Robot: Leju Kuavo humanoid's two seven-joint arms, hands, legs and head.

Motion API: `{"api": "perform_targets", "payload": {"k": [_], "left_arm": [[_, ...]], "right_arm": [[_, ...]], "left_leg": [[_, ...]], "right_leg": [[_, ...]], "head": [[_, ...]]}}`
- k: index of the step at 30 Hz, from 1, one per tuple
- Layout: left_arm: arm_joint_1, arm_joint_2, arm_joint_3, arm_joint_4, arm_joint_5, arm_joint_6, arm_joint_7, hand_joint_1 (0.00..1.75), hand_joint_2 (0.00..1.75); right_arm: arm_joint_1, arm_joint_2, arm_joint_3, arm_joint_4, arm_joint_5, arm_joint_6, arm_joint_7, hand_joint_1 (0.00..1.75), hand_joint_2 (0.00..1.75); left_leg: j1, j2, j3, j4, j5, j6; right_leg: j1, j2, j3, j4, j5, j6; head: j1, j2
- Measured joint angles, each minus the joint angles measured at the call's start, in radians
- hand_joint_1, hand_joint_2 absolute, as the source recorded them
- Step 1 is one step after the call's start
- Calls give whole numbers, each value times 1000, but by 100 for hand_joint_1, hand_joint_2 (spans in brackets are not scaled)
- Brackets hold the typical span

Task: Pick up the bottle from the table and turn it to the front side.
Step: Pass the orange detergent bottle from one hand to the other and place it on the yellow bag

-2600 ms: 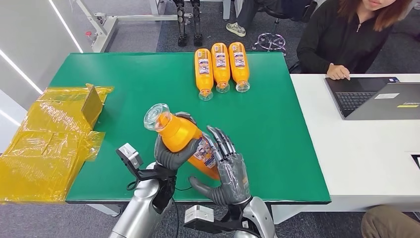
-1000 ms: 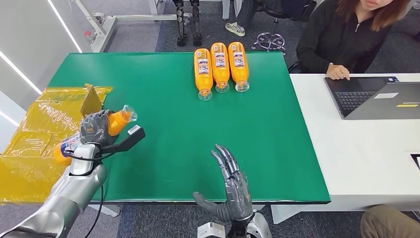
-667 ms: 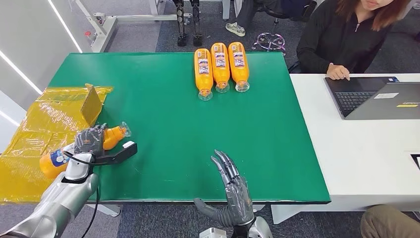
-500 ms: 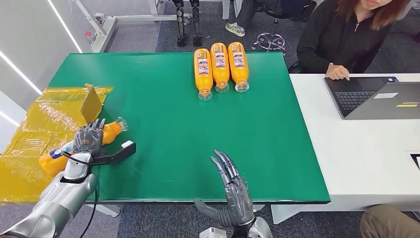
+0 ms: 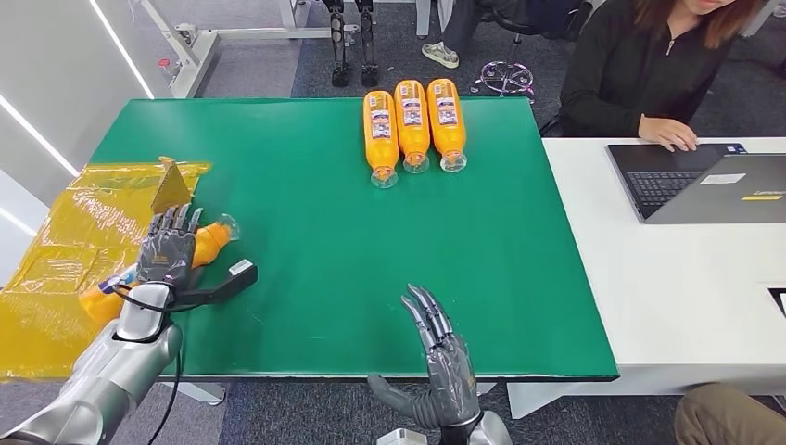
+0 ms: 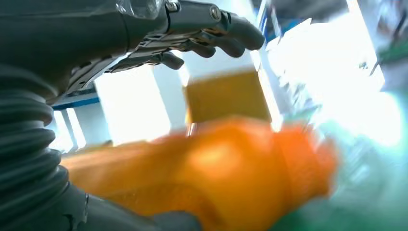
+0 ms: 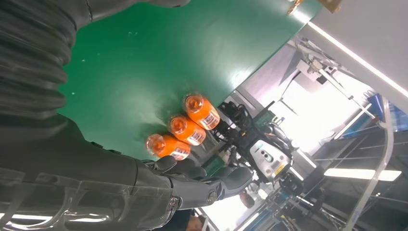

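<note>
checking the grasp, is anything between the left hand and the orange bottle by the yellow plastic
Nothing visible stands between them. The left hand is spread open directly over the orange plastic bottle, which lies on its side at the table's left edge, partly on the yellow plastic wrap. Whether the fingers touch it cannot be told.

You had four orange plastic bottles on green table (image 5: 306,139): three in far row (image 5: 412,120), one under left hand (image 5: 209,243). One open grey laptop (image 5: 704,181), one person (image 5: 649,65).
</note>
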Motion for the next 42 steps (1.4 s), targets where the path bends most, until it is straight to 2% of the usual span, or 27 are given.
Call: {"api": "perform_targets", "payload": {"k": [2,4,7,10,13,17,22,25,29,31,35,42], "left_arm": [[1,-11,25,-13,28,72,-80,0,175],[6,-29,64,-38,85,112,-198,0,175],[28,-70,140,-105,188,130,-399,0,175],[62,-113,191,-181,251,128,-512,0,175],[122,-162,220,-288,400,75,-653,0,175],[246,-219,211,-503,752,-111,-794,0,175],[351,-243,81,-747,1238,-324,-820,0,175],[382,-262,18,-840,1376,-462,-821,0,175],[417,-335,-12,-891,1475,-697,-821,0,175],[431,-372,-18,-891,1481,-737,-821,0,175],[453,-423,-30,-891,1483,-754,-821,0,175],[458,-458,-31,-891,1505,-782,-821,0,175]], "right_arm": [[0,0,-1,-2,1,-7,7,0,175],[0,0,-3,-7,1,-10,12,0,175],[1,0,-12,-15,1,-15,14,0,175],[5,0,-24,-24,1,-23,14,0,175],[15,-1,-37,-37,-2,-36,5,0,175],[18,-4,-67,-58,-36,-42,-25,0,175],[18,-10,-114,-93,-86,-57,-63,0,175],[27,-18,-138,-118,-108,-71,-80,0,175],[74,-30,-191,-192,-142,-91,-112,0,175],[92,-31,-217,-233,-145,-86,-119,0,175],[110,-35,-285,-299,-182,-62,-143,0,175],[140,-72,-378,-351,-273,-51,-194,0,175]], "left_leg": [[0,0,0,0,0,0],[0,0,0,0,0,0],[-1,0,0,0,0,0],[-1,0,0,0,0,0],[-3,0,0,0,-1,0],[-3,0,0,0,-2,-1],[-3,-1,0,0,-2,-1],[-3,-1,0,0,-2,-1],[-4,-3,0,1,-2,0],[-4,-2,0,1,-3,0],[-4,-2,0,1,-3,0],[-4,-2,0,1,-3,0]], "right_leg": [[0,0,0,0,0,0],[0,0,0,0,0,0],[0,0,0,0,0,0],[0,0,0,0,0,0],[-1,0,0,0,0,0],[-1,0,0,-1,0,0],[0,-1,1,-1,-1,1],[0,-2,1,-1,-1,1],[-1,-4,2,-1,-1,2],[-1,-3,2,-1,-1,2],[-1,-3,2,-2,-1,2],[-1,-3,2,-2,-1,2]], "head": [[0,0],[0,0],[0,0],[0,0],[0,0],[0,0],[0,0],[0,0],[0,0],[0,0],[0,0],[0,0]]}}
